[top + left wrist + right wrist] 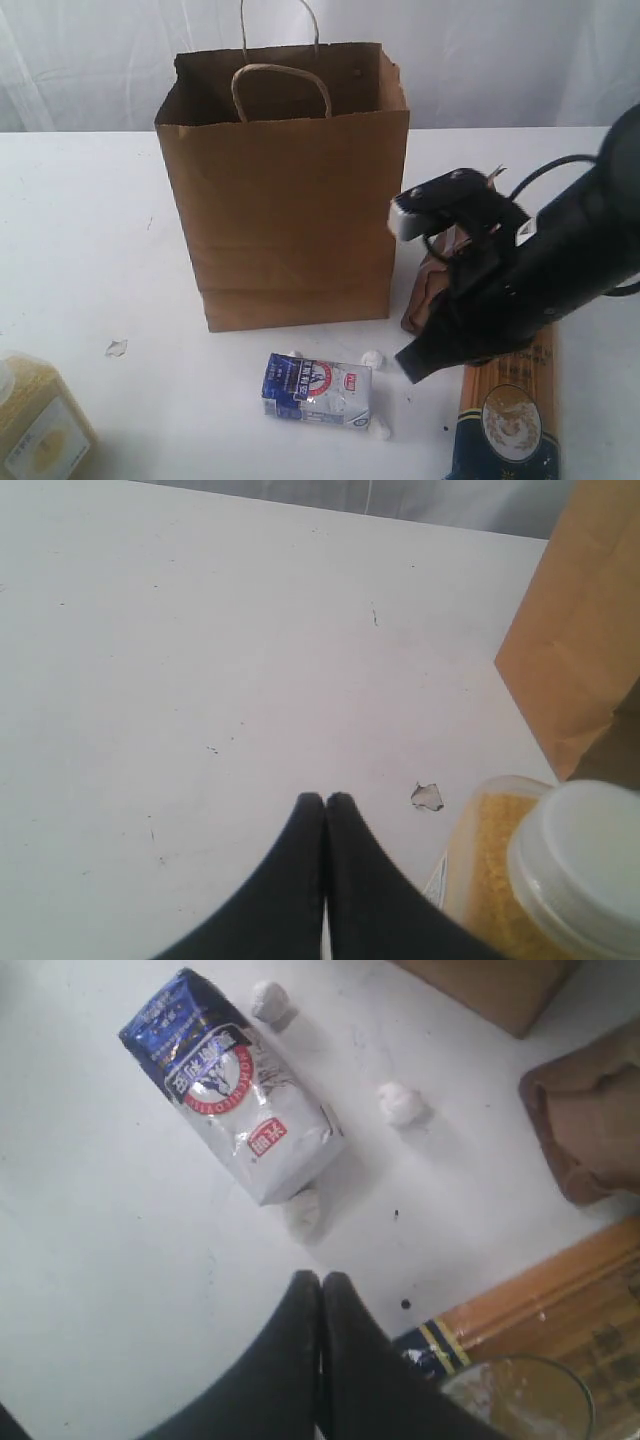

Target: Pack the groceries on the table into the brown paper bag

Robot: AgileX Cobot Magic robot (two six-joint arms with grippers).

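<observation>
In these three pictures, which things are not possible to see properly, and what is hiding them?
1. Inside of the brown paper bag: exterior view, hidden by its own front wall.
2. Brown pouch: exterior view, mostly behind the right arm.
3. Spaghetti pack: exterior view, cut off by the bottom edge.
4. Yellow-grain container: both exterior and left wrist views, cut off by the edges.

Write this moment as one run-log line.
left pincer: shut, empty | right pincer: shut, empty | blue-white pouch: lying on table | brown paper bag: upright, open
</observation>
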